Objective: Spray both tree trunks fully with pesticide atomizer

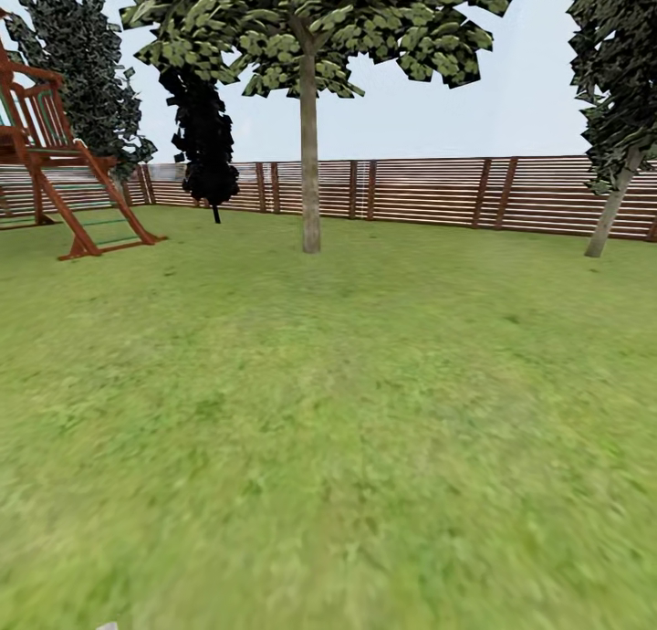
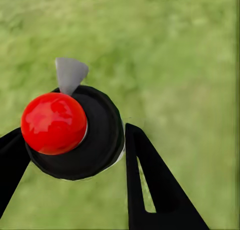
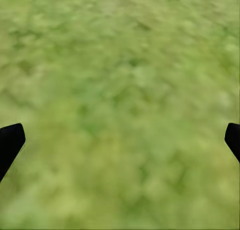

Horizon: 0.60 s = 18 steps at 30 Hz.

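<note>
The pesticide atomizer (image 2: 95, 140) has a round black cap, a glossy red ball on top and a grey nozzle (image 2: 70, 74). It sits between the black fingers (image 2: 150, 180) of my left gripper (image 2: 75, 135), which is shut on it above the grass. The nozzle's grey tip (image 1: 108, 625) peeks in at the head view's lower edge. My right gripper (image 3: 120, 140) is open over bare grass, nothing between its tips. One tree (image 1: 310, 27) stands ahead in the middle distance, its pale tree trunk (image 1: 310, 183) straight and bare. A second leaning pale trunk (image 1: 610, 217) rises at far right.
The grass lawn (image 1: 347, 411) stretches flat to a brown slatted fence (image 1: 438, 192). A red-brown wooden play frame with ladder (image 1: 64, 173) stands at far left. A thin black columnar tree (image 1: 205, 146) stands by the fence, left of the middle trunk.
</note>
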Motion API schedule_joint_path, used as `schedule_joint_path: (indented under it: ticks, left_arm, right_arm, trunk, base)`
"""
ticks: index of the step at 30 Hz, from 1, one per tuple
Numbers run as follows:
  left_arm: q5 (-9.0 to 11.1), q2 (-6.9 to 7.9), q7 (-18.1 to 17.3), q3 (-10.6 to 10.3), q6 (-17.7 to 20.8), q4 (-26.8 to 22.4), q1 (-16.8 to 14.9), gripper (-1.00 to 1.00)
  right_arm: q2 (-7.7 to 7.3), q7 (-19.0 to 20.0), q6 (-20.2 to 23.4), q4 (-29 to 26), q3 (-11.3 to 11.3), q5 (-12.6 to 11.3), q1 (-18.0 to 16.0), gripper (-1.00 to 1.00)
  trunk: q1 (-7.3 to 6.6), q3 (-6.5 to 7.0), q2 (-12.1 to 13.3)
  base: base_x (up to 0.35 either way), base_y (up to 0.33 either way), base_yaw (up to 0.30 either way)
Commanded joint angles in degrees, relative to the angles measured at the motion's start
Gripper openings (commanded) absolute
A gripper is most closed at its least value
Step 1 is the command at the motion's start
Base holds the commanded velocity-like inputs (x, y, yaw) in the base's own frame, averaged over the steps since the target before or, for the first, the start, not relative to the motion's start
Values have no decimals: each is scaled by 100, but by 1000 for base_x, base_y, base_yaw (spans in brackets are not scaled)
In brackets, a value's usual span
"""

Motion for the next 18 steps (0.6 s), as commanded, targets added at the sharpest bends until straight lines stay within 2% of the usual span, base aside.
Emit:
schedule_joint_path:
  ticks: [1, 18]
  left_arm:
    - [2, 0, -2, 1, 0, 0, 1, -100]
    - [0, 0, -2, 1, -4, 0, 1, -100]
  right_arm:
    - [0, 0, -2, 0, 0, 0, 0, 100]
    - [0, 0, 0, 0, 0, 0, 0, 100]
  trunk:
    - [0, 0, 0]
    - [0, 0, 0]
  base:
    - [342, 0, 0]
    - [342, 0, 0]
